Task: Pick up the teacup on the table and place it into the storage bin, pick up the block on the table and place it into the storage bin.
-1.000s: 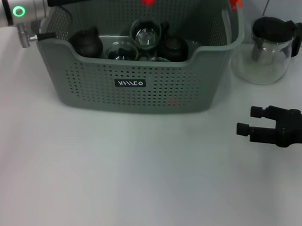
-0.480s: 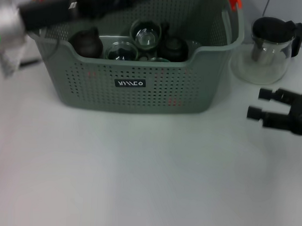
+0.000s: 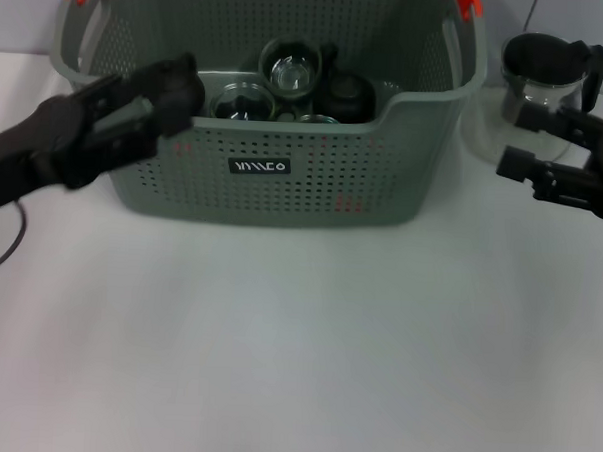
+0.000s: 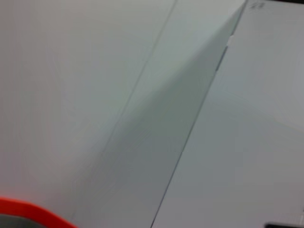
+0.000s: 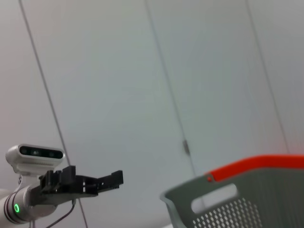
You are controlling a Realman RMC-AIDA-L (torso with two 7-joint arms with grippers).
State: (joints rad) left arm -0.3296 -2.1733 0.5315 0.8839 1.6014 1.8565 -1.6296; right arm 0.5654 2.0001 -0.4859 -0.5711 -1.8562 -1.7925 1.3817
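1. Head view: the left gripper (image 3: 172,92) is hanging at the near left corner of the storage bin (image 3: 283,185), fingers fully spread and pinching nothing. The right gripper (image 3: 530,141) is sitting just in front of the glass teapot (image 3: 544,91), fingers spread and empty. Cups and dark pots (image 3: 288,85) are lying inside the bin; which is the task's teacup I cannot tell, and no block is showing on the table (image 3: 275,365). The risk I am judging here: the left fingers are crowding the bin wall and could catch the rim or shove the bin; the right gripper could knock the teapot if it swings back.

2. Left wrist view: the camera is facing mostly blank wall, with a sliver of orange handle clip (image 4: 28,211) showing. Only slivers of the fingertips are appearing at the right corners, so this view is giving no warning of contact with the bin.

3. Right wrist view: the left gripper (image 5: 111,179) is showing far off, fingers wide apart, beside the bin's rim (image 5: 247,190) and red clip (image 5: 256,166). The teapot is hiding from this camera, so a bump there would be going unseen.
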